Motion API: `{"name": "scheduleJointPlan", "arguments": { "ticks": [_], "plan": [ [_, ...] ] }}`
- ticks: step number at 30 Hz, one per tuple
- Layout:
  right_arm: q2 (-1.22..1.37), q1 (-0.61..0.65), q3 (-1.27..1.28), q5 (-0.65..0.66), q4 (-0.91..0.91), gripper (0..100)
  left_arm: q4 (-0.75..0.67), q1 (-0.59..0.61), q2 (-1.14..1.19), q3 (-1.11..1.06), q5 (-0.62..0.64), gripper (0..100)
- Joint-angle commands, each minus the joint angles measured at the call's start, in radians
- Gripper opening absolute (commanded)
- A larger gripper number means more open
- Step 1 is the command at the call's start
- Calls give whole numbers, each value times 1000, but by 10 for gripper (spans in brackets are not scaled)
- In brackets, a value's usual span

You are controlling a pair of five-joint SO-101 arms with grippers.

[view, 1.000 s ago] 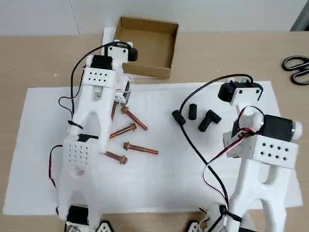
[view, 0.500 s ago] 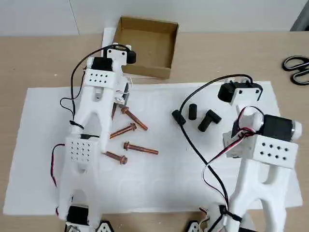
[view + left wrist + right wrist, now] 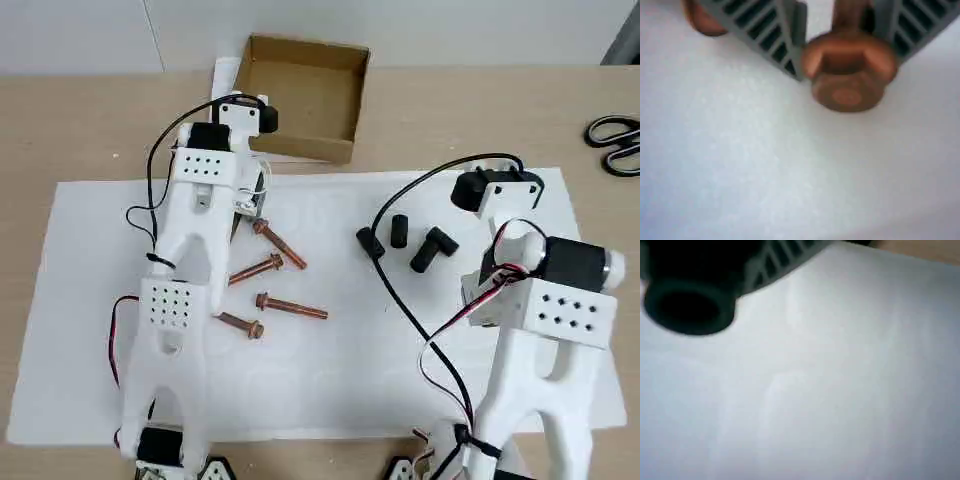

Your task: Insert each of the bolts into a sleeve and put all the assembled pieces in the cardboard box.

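Note:
In the left wrist view my left gripper [image 3: 845, 30] is open around a copper bolt [image 3: 847, 75], its ribbed fingers [image 3: 765, 35] on either side of the shaft, just over the white paper. From above, that gripper [image 3: 247, 200] stands near the cardboard box [image 3: 305, 95]. Several more copper bolts [image 3: 290, 307] lie on the paper beside the left arm. Four black sleeves [image 3: 399, 231] lie at mid-right. My right gripper [image 3: 492, 200] stays right of them. In its wrist view, the right gripper [image 3: 700, 265] holds a black sleeve [image 3: 690, 305] with the open bore facing the camera.
A white paper sheet [image 3: 340, 380] covers the wooden table under both arms. Black scissors [image 3: 615, 140] lie at the far right edge. A black cable [image 3: 390, 280] from the right arm runs across the paper beside the sleeves.
The left arm has shifted slightly to the left and away from the box. The right arm, the loose bolts and the sleeves have not moved.

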State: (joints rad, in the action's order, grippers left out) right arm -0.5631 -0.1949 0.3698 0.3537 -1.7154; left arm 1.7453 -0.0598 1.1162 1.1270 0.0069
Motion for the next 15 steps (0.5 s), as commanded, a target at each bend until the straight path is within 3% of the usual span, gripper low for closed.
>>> {"name": "scheduleJointPlan", "arguments": {
  "ticks": [1, 4, 10, 15],
  "plan": [
    [-19, -5, -5, -6, -15, 3, 8, 3, 11, -28, 2, 82],
    [-19, -5, -5, -6, -15, 3, 8, 3, 11, -59, 0, 6],
    [-22, -5, -5, -6, -15, 3, 11, 3, -11, -76, 0, 5],
    [-25, -4, -5, -6, -15, 3, 11, -6, -158, -120, 0, 5]
  ]
}}
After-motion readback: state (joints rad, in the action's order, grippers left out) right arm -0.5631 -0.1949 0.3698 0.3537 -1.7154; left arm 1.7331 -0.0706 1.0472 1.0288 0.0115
